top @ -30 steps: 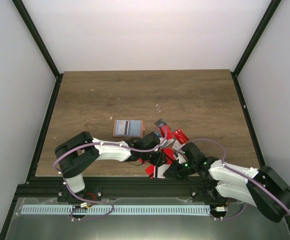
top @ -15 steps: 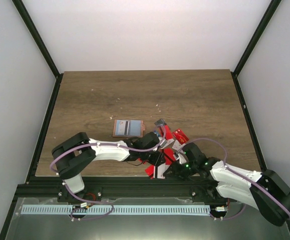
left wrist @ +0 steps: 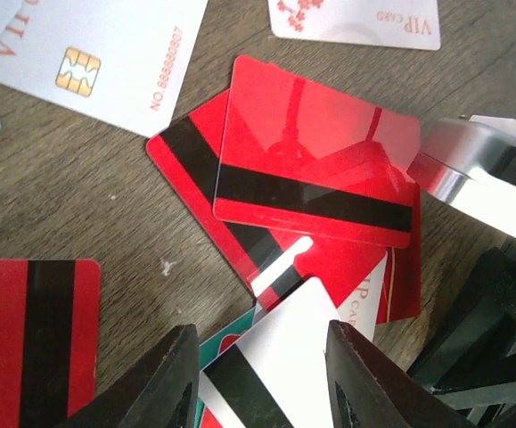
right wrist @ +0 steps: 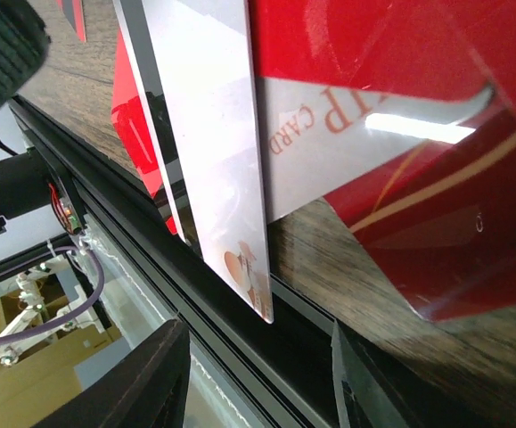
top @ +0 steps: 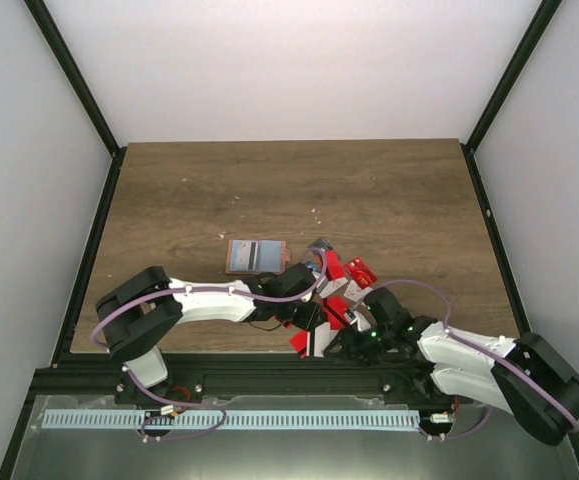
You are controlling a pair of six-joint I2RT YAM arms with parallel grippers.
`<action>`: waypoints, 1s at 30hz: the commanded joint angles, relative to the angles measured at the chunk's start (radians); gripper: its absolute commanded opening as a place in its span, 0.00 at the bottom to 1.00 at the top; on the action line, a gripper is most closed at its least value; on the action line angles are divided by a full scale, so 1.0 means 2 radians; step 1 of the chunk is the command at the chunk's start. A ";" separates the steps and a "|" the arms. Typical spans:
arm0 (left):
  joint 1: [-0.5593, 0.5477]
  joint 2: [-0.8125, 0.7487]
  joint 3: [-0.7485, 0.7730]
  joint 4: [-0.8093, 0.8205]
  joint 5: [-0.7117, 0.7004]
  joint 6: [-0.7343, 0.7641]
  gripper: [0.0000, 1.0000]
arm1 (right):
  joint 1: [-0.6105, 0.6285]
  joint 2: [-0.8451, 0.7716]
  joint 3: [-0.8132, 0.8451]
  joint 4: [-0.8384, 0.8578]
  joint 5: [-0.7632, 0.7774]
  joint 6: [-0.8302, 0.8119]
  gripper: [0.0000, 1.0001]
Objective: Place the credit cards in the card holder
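**White card lying on the heap at the table's near edge**

A white card (left wrist: 289, 334) with a black stripe is below the part-open, empty fingers of the left gripper (left wrist: 262, 357) and rests on the other cards. The right gripper (right wrist: 253, 374) is seen with its fingers spread and nothing caught between them, low at the near edge of the table (top: 369, 190), just beside that card. The credit cards (top: 334, 285) are spread in an overlapping heap near the front middle of the table; most are red, and several show black stripes. The card holder (top: 256, 256) is laid flat on the wood just beyond and to the left of the heap.
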State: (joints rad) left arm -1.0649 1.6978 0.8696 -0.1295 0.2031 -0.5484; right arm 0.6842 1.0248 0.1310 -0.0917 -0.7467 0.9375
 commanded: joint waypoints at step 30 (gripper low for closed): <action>-0.009 -0.024 -0.090 0.070 0.035 -0.070 0.41 | 0.002 0.134 -0.037 0.232 -0.014 0.050 0.19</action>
State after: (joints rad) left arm -1.0721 1.6569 0.7238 0.0299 0.2562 -0.6594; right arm 0.6868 1.2659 0.0761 0.3313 -0.8360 1.0122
